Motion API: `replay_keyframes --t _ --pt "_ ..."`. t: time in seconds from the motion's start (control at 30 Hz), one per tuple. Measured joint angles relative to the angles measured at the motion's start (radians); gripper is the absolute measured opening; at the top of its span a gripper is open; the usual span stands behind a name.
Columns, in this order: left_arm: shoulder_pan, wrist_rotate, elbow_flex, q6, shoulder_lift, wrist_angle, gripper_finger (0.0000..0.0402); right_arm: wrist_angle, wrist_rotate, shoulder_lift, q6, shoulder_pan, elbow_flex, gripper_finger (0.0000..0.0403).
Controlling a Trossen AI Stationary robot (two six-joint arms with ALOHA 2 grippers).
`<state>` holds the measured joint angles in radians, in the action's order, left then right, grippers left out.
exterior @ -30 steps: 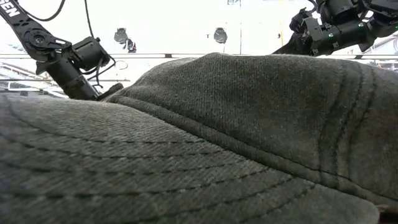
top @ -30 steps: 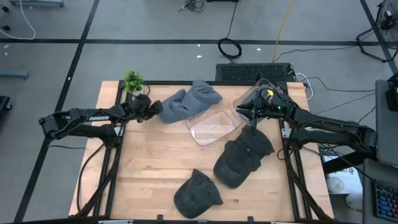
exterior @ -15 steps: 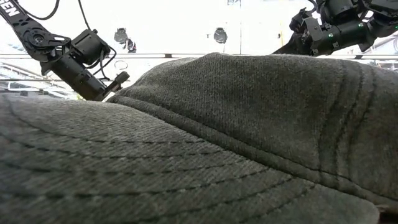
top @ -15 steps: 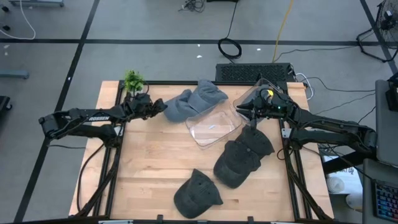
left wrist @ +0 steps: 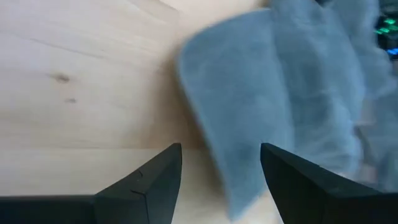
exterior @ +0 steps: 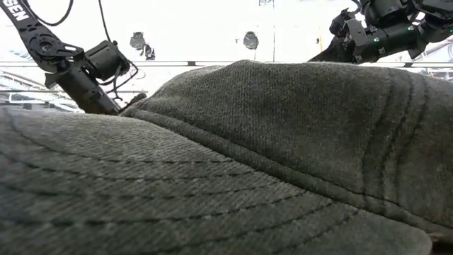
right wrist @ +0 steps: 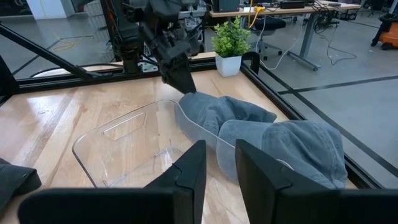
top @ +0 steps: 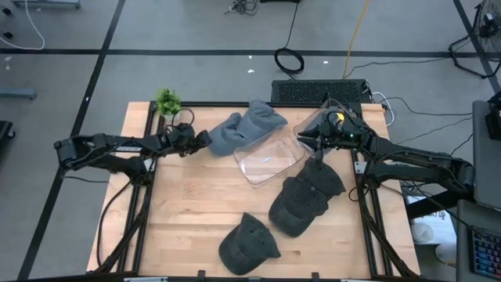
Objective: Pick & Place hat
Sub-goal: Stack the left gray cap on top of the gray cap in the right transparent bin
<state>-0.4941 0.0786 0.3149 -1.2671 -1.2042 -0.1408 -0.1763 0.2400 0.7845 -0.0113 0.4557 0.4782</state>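
Observation:
Two overlapping grey-blue hats lie at the table's far middle. Their right part is draped over the far-left rim of a clear plastic bin (top: 270, 163). My left gripper (top: 206, 141) is open at the hats' left edge. In the left wrist view that edge (left wrist: 242, 186) reaches in between the gripper's fingers (left wrist: 221, 149). My right gripper (top: 305, 142) hovers above the bin's right corner. Its fingers (right wrist: 219, 146) stand a narrow gap apart with nothing between them. My left gripper comes at the hats slanting down from the table's left, with the hats' left edge (left wrist: 236, 193) between its open fingers. Whether a finger touches the cloth I cannot tell.
Three dark grey hats lie on the near half of the table, two overlapping at the right (top: 304, 200) and one at the front (top: 246, 244). The front one fills the low view (exterior: 248, 163). A small potted plant (top: 167, 102) stands at the far-left corner. A second clear plastic piece (top: 317, 116) lies under my right arm.
The grey-blue hats have shifted a little toward the table's right, so their right part lies further over the bin's rim. My left gripper has stayed open at the hats' left edge, rising and dipping again slightly.

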Motion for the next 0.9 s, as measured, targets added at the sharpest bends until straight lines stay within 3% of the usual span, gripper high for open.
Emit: replay_keyframes --t 0.4,0.67,0.9 --pt "0.021 0.034 0.001 -0.051 -0.150 -0.185 0.0228 0.000 0.000 0.000 0.003 0.000 0.000 0.0077" --pt "0.040 0.023 0.001 -0.051 -0.182 -0.362 0.0228 0.000 0.000 0.000 0.001 0.000 0.000 0.0077" --pt "0.053 0.025 0.001 -0.040 -0.185 -0.394 0.0228 -0.001 -0.001 0.000 0.000 0.000 0.000 0.0077"
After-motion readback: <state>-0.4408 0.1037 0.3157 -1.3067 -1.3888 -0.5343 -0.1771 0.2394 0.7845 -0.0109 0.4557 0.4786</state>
